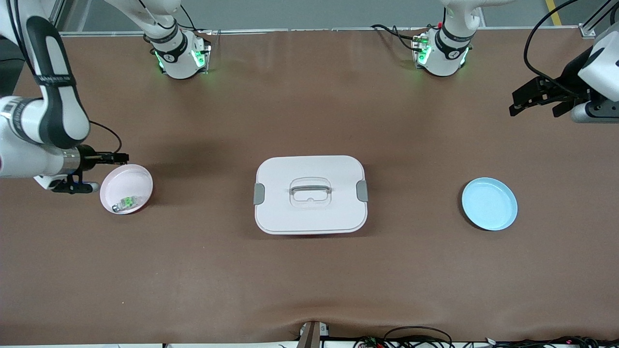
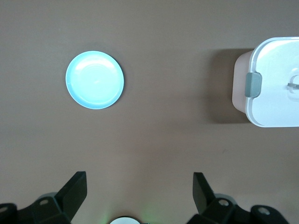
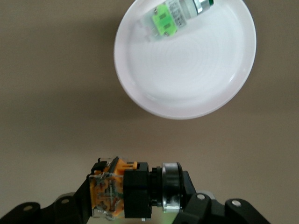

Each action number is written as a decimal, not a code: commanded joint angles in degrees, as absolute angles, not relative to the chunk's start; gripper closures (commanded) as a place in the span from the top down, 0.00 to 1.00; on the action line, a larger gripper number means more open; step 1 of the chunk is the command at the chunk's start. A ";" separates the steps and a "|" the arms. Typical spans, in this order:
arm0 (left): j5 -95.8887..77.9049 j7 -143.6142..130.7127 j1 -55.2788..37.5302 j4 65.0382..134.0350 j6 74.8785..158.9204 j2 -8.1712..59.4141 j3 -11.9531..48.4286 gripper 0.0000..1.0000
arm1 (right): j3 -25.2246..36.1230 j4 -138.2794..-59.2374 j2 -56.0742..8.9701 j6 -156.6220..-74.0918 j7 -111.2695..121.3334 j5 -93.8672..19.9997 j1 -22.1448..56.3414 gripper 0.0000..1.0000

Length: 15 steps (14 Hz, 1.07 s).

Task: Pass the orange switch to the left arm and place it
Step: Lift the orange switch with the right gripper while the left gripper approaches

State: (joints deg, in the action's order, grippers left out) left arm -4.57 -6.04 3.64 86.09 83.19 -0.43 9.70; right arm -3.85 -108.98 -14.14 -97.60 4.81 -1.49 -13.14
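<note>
My right gripper [image 1: 113, 157] hangs well up in the air beside the pink plate [image 1: 126, 181] at the right arm's end of the table. It is shut on the orange switch [image 3: 122, 193], a black block with an orange end and a metal ring, held sideways between the fingers. My left gripper [image 1: 534, 104] is open and empty, up in the air at the left arm's end. Its fingers [image 2: 77, 191] stand wide apart over bare table. The white box [image 1: 310, 193] with grey latches sits closed at the table's middle, between the two plates. It also shows in the left wrist view [image 2: 273, 88].
A clear-and-green small part [image 1: 126, 203] lies in the pink plate, and it also shows in the right wrist view [image 3: 170, 17]. An empty light blue plate [image 1: 489, 203] sits toward the left arm's end, and it also shows in the left wrist view [image 2: 95, 80]. The brown table [image 1: 309, 280] runs wide around the box.
</note>
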 commanded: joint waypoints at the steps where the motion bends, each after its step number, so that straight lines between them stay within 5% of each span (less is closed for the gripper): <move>1: -5.36 -6.86 3.08 87.09 83.76 -0.53 9.93 1.00 | -3.95 -101.80 -12.75 -87.13 -3.93 -3.07 -9.06 0.28; 8: -6.77 -14.04 2.02 87.80 83.15 -1.14 14.23 1.00 | -4.13 -93.43 -11.25 -77.00 -27.82 -16.32 -1.94 0.28; 15: -13.69 -27.13 1.67 88.07 88.23 0.61 21.17 1.00 | -4.04 -92.81 -11.34 -81.02 -52.17 -29.97 7.54 0.28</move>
State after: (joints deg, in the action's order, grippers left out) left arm -10.68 -23.66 1.37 87.70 85.67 0.24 19.53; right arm -4.57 -93.90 -11.28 -79.69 -45.79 -27.68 4.45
